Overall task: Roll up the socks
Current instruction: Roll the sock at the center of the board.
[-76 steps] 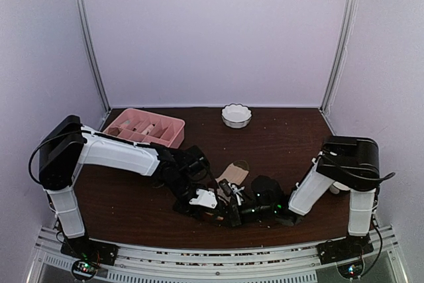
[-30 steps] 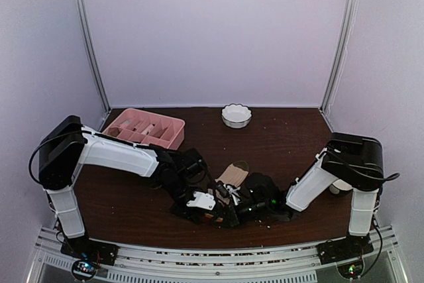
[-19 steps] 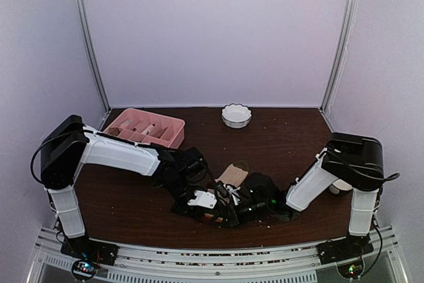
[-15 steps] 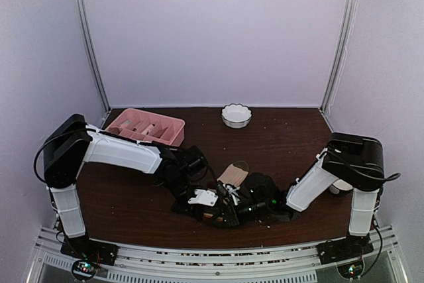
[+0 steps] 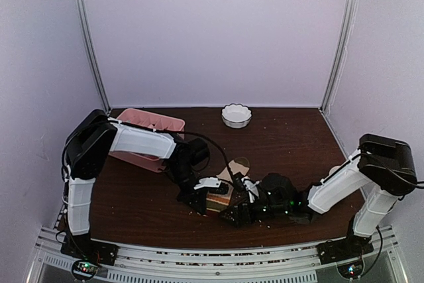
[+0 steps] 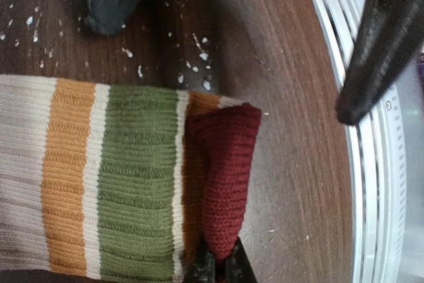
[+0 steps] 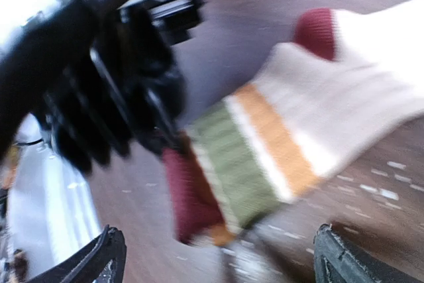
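The socks (image 5: 224,189) are seen low in the centre of the top view, lying on the brown surface (image 5: 285,144). The dark red cuff of the striped sock (image 6: 132,177) is pinched at the bottom edge of the left wrist view by the closed left claw (image 6: 217,268) — the right claw (image 7: 222,255) is spread wide, holding nothing, its fingers (image 7: 109,256) at the lower corners of its own view

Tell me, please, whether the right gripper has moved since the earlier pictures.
Yes. In the top view the right gripper has shifted to the right, farther right of the white bowl.
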You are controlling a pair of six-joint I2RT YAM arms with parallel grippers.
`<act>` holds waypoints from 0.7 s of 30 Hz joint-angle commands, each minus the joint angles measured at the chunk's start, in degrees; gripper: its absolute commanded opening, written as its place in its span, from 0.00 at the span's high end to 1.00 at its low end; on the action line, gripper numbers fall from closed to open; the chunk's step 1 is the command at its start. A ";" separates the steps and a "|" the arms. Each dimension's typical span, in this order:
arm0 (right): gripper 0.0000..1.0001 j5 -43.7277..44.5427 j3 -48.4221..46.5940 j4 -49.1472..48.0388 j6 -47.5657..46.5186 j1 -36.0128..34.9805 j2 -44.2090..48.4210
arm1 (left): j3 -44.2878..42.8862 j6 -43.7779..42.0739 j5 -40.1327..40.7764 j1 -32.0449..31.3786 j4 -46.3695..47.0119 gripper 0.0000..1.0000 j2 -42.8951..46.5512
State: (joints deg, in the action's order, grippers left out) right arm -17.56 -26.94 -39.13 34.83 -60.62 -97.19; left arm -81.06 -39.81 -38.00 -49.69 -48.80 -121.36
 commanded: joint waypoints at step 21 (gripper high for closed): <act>0.31 34.20 1.42 10.54 -37.08 -18.72 8.59 | -15.54 7.79 -2.17 3.11 -19.91 0.98 -14.27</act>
State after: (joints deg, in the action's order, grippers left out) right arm 12.21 -21.21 -31.75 11.44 -77.43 -85.01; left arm -95.85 -34.44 -43.94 -47.18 -67.22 -133.03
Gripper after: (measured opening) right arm 0.762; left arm 0.030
